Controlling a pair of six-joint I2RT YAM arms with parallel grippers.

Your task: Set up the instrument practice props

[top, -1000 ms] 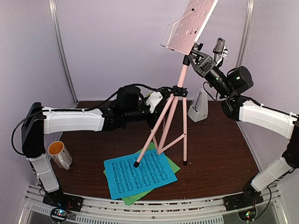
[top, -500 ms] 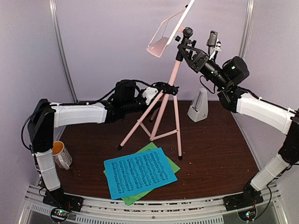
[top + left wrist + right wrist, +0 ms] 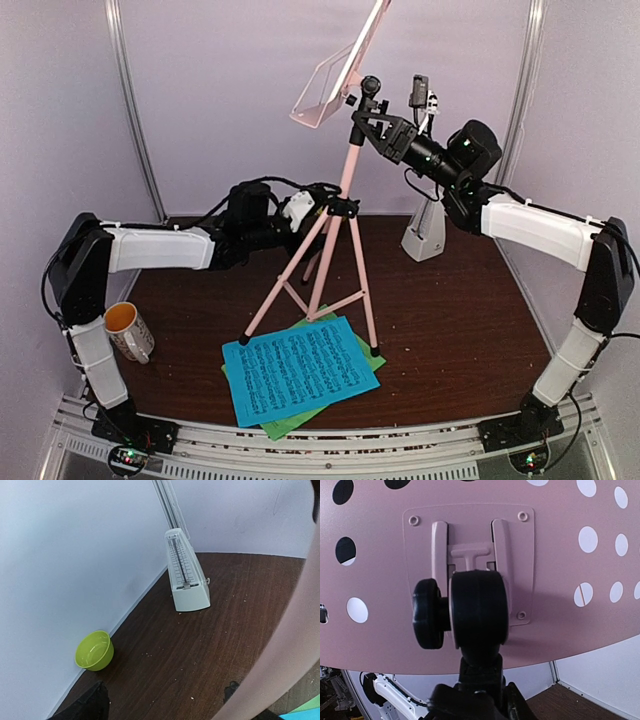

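Note:
The pink music stand [image 3: 345, 175] leans to the right, held by my right gripper, behind the blue music sheet [image 3: 300, 370], which lies on the green music sheet [image 3: 287, 427]. My right gripper [image 3: 366, 118] is shut on the black neck just under the perforated desk [image 3: 560, 580], its jaws [image 3: 480, 702] round that neck. My left gripper [image 3: 327, 208] is at the tripod hub, open; its dark fingers [image 3: 85, 707] stand wide apart and a blurred pink leg [image 3: 287, 645] passes by the right one. The white metronome [image 3: 425, 230] [image 3: 186, 575] stands at the back right.
A white mug [image 3: 127, 330] sits at the left near my left arm. A lime-green bowl [image 3: 94, 650] rests against the back wall. Two tripod feet touch the far edge of the sheets. Enclosure walls and metal posts close in the back and sides.
The stand has shifted left and stands more upright, carried by my right gripper. My left gripper has opened and let go of the tripod hub. The feet now rest at the sheets' far edge.

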